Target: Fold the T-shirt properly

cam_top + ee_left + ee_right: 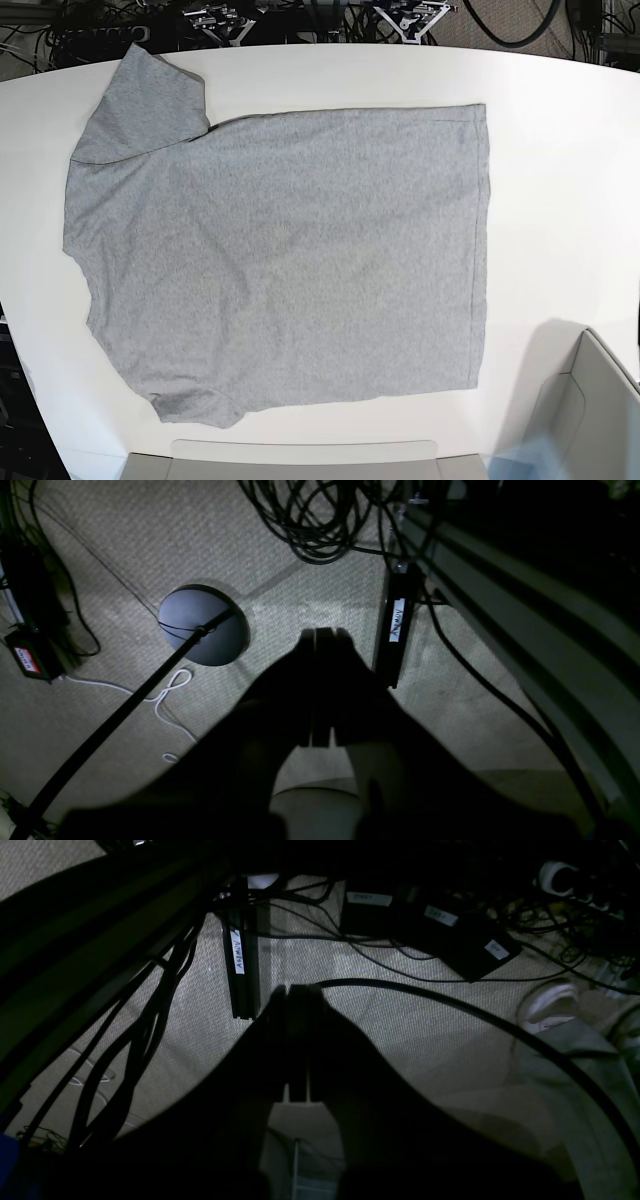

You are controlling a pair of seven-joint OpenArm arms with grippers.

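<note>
The heather-grey T-shirt (pixel 290 260) lies spread flat on the white table (pixel 560 200) in the base view, plain side up. Its hem is to the right and its collar end to the left. One sleeve (pixel 140 100) points to the far left corner, the other (pixel 195 405) to the near left. No lettering shows. Both grippers show at the table's far edge in the base view. In the left wrist view my left gripper (pixel 322 632) is a dark silhouette over the carpet, jaws together and empty. In the right wrist view my right gripper (pixel 292 987) hangs the same way, shut and empty.
Both wrist views look down at beige carpet beside the table. There lie cable bundles (pixel 320 525), a round black stand base (pixel 202 625), a labelled black bar (pixel 240 970), power bricks (pixel 450 935) and a white shoe (pixel 547 1005). Grey bin-like parts (pixel 585 400) sit at the table's near edge.
</note>
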